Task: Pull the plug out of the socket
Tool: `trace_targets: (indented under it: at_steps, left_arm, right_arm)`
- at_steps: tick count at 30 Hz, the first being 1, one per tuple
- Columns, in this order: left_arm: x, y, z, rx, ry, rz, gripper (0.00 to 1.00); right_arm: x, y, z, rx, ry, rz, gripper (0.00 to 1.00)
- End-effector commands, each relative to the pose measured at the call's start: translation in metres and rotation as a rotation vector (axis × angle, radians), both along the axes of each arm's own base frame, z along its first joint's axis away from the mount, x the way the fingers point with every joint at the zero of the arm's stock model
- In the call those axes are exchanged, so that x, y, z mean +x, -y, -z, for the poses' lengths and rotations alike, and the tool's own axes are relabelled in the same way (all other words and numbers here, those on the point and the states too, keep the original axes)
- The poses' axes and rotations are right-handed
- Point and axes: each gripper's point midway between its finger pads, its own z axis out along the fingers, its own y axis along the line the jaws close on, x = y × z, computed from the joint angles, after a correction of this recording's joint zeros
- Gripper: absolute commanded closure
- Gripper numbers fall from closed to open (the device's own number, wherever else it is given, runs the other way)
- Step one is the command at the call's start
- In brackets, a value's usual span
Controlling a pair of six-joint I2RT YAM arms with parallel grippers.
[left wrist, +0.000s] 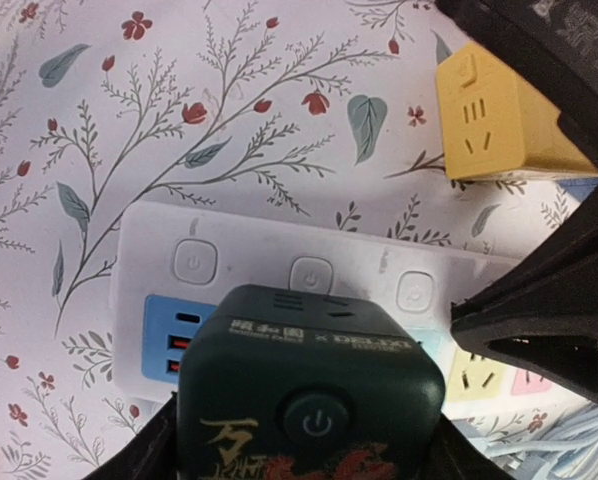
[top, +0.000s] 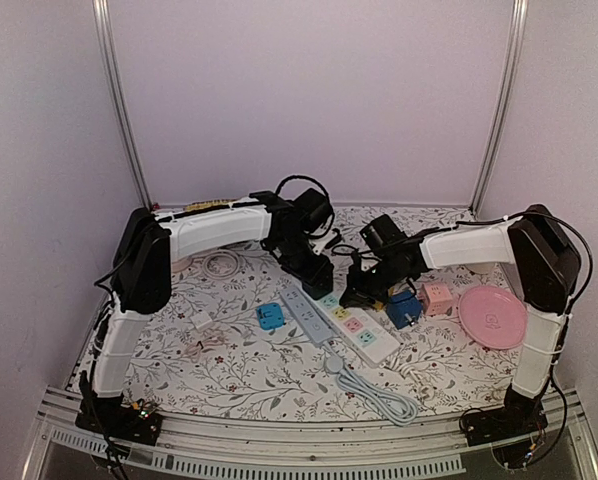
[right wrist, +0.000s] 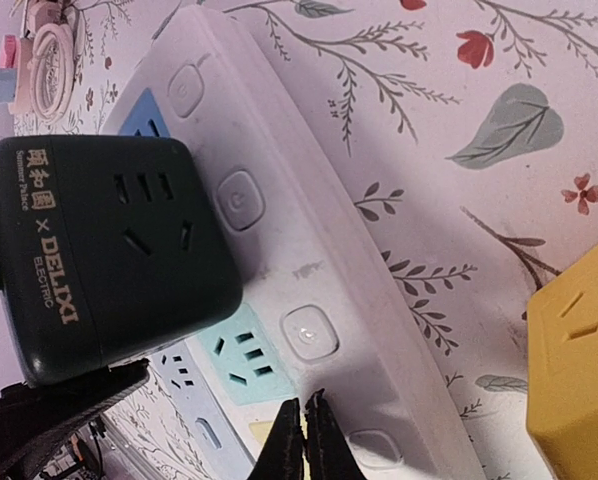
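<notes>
Floral table (left wrist: 229, 100) — plug (left wrist: 309, 370) lettering (wrists only).

We see the left gripper (top: 314, 266) on the dark plug (top: 320, 281), the right gripper (top: 362, 292) beside it, over the power strip (top: 357, 328) mid-desk; a pink plate (top: 492, 316) sits by the right edge.

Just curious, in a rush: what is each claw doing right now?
Left gripper: closed on the dark green cube adapter.
Right gripper: closed, empty, tips at the white power strip.
</notes>
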Motion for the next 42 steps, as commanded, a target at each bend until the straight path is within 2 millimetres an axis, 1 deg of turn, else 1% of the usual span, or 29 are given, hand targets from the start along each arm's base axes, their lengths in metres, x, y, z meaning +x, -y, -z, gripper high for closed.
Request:
trace_targets:
  at_steps: [1, 4, 8, 12, 16, 19, 20, 22, 25, 29, 30, 32, 36, 39, 42]
  left_arm:
    - [0.017, 0.028, -0.068, -0.164, 0.151, 0.009, 1.0]
    - [0.014, 0.032, -0.074, -0.15, 0.214, 0.02, 1.0]
    - [0.009, 0.034, -0.082, -0.144, 0.29, 0.031, 1.0]
    - [0.004, 0.035, -0.086, -0.122, 0.359, 0.053, 1.0]
    - [0.005, 0.032, -0.083, -0.113, 0.346, 0.044, 1.0]
    - [0.005, 0.031, -0.08, -0.155, 0.267, 0.027, 1.0]
    - [0.007, 0.029, -0.08, -0.18, 0.231, 0.016, 1.0]
    - [0.011, 0.024, -0.078, -0.213, 0.18, -0.012, 1.0]
    - [0.021, 0.012, -0.08, -0.224, 0.168, -0.059, 1.0]
    - [0.036, -0.009, -0.076, -0.221, 0.148, -0.146, 1.0]
    - [0.04, -0.015, -0.073, -0.221, 0.137, -0.173, 1.0]
    - [0.048, -0.028, -0.07, -0.23, 0.11, -0.23, 1.0]
    - [0.066, -0.048, -0.062, -0.267, 0.053, -0.323, 1.0]
    - [0.08, -0.057, -0.053, -0.309, 0.0, -0.367, 1.0]
    - [0.093, -0.064, -0.043, -0.334, -0.043, -0.403, 1.0]
  right_arm:
    - [-0.014, 0.028, 0.04, -0.166, -0.087, 0.012, 0.94]
    - [-0.012, 0.027, 0.039, -0.165, -0.081, 0.012, 0.94]
    - [-0.014, 0.028, 0.042, -0.168, -0.088, 0.009, 0.94]
    - [-0.017, 0.029, 0.044, -0.172, -0.095, 0.006, 0.94]
    - [-0.016, 0.03, 0.041, -0.171, -0.086, 0.008, 0.94]
    - [-0.015, 0.03, 0.039, -0.17, -0.08, 0.012, 0.94]
    - [-0.018, 0.032, 0.042, -0.177, -0.089, 0.012, 0.94]
    - [-0.022, 0.034, 0.045, -0.179, -0.095, 0.008, 0.94]
    - [-0.02, 0.032, 0.039, -0.168, -0.081, 0.006, 0.94]
    - [-0.014, 0.029, 0.021, -0.148, -0.039, 0.011, 0.94]
    - [-0.012, 0.029, 0.014, -0.142, -0.021, 0.013, 0.94]
    - [0.0, 0.022, -0.009, -0.113, 0.036, 0.02, 0.94]
    - [0.012, 0.022, -0.047, -0.087, 0.127, 0.041, 0.93]
    - [0.019, 0.024, -0.073, -0.073, 0.192, 0.062, 0.92]
    - [0.023, 0.024, -0.093, -0.062, 0.23, 0.071, 0.9]
